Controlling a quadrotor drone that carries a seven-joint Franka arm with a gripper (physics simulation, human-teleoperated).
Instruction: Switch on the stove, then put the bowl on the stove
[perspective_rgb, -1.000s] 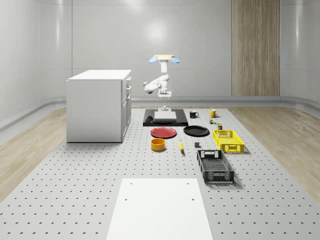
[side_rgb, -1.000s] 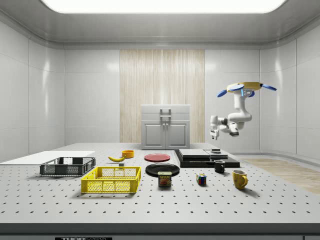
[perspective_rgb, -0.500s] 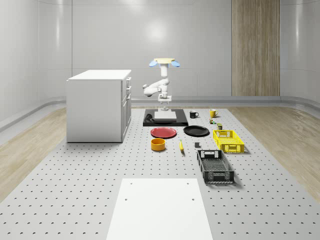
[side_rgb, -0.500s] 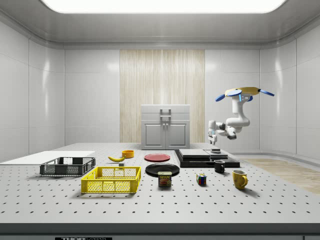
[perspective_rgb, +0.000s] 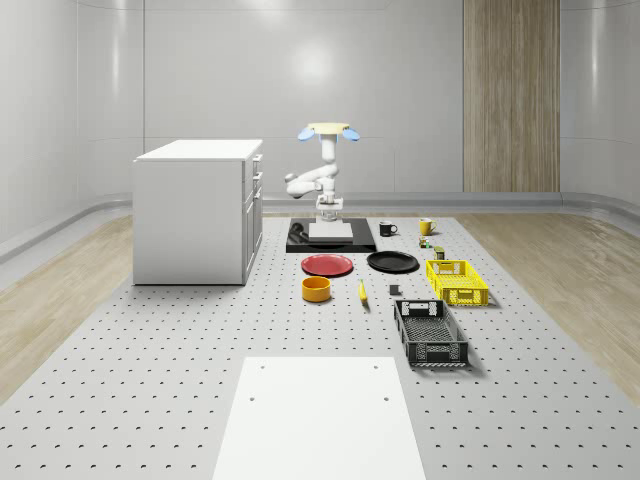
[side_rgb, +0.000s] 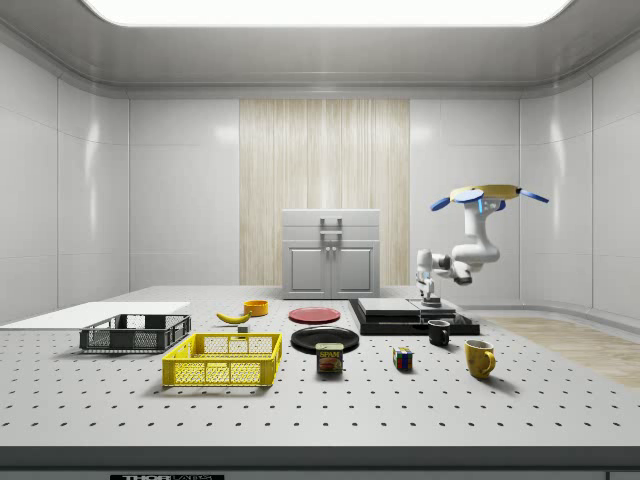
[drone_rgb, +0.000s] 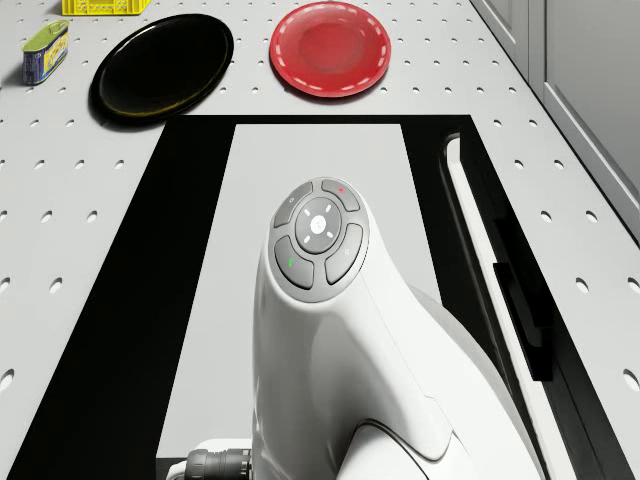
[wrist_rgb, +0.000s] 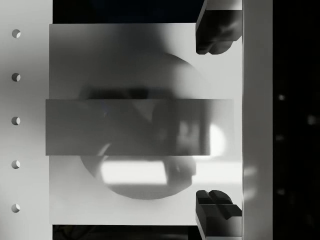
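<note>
Drone (side_rgb: 488, 195) hovering over stove (perspective_rgb: 331, 236) | tool (wrist_rgb: 218, 120) spread open just above it | arm hides stove middle

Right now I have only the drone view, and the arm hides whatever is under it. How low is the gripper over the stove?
Observer: In the side view the gripper hangs right down at the stove top, at its end on the side view's right. I cannot tell whether it touches. The drone hovers above that end.
Operator: Are the fingers open?
Observer: Yes. In the wrist view the fingertips stand wide apart with the stove's knob between them.
Operator: And where is the bowl?
Observer: The bowl sits on the table, nearer the whole-scene camera than the red plate, away from the stove.
</note>
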